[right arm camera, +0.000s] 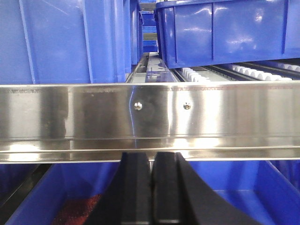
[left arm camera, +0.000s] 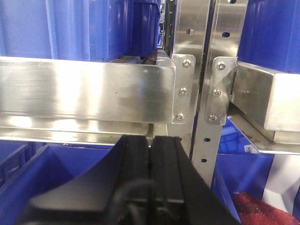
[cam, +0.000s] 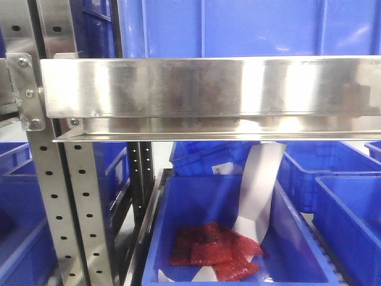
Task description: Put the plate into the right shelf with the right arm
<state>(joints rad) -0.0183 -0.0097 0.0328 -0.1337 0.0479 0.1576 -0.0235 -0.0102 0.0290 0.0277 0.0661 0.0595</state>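
No plate shows in any view. My left gripper (left arm camera: 150, 140) is shut and empty, its black jaws pressed together just below a steel shelf rail (left arm camera: 84, 96) and left of a perforated steel upright (left arm camera: 206, 93). My right gripper (right arm camera: 151, 157) is shut and empty, its jaws together just under the front steel rail (right arm camera: 150, 115) of the right shelf. In the front view the same kind of steel rail (cam: 208, 86) crosses the frame, and neither gripper shows there.
Blue plastic bins (cam: 256, 27) sit on the upper shelf. A lower blue bin (cam: 297, 238) holds red packets (cam: 214, 253) and a white paper strip (cam: 259, 187). More blue bins (cam: 348, 205) stand at the right and left. A roller track (right arm camera: 253, 72) shows under the upper right bin.
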